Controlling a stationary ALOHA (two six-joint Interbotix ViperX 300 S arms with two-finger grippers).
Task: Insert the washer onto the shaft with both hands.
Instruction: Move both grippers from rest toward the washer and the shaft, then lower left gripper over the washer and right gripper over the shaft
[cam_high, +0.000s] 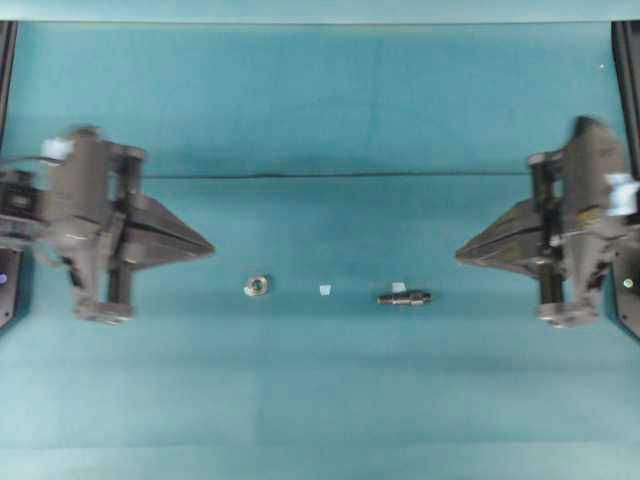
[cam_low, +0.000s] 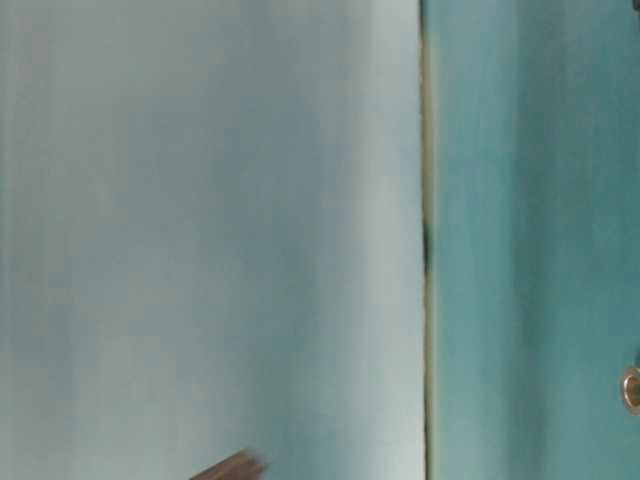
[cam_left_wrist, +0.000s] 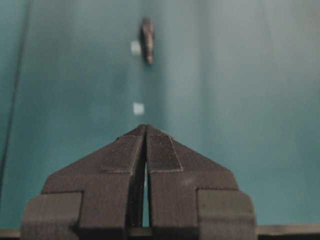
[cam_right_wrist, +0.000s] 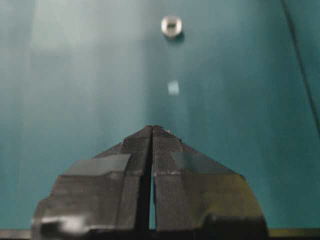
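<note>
The silvery washer (cam_high: 256, 286) lies flat on the teal table, left of centre; the right wrist view shows this washer (cam_right_wrist: 171, 25) far ahead. The dark shaft (cam_high: 404, 297) lies on its side right of centre, and the left wrist view has the shaft (cam_left_wrist: 147, 40) far ahead. My left gripper (cam_high: 210, 248) is shut and empty, up and to the left of the washer, its tips (cam_left_wrist: 146, 127) pressed together. On the right, my right gripper (cam_high: 459, 252) points inward, shut and empty, above and right of the shaft, with tips (cam_right_wrist: 152, 128) closed.
A pale tape scrap (cam_high: 324, 290) lies between washer and shaft, and another scrap (cam_high: 398, 287) sits beside the shaft. A dark seam (cam_high: 340, 176) crosses the table behind the parts. The table-level view is blurred, showing a washer edge (cam_low: 632, 390), the seam and a gripper tip.
</note>
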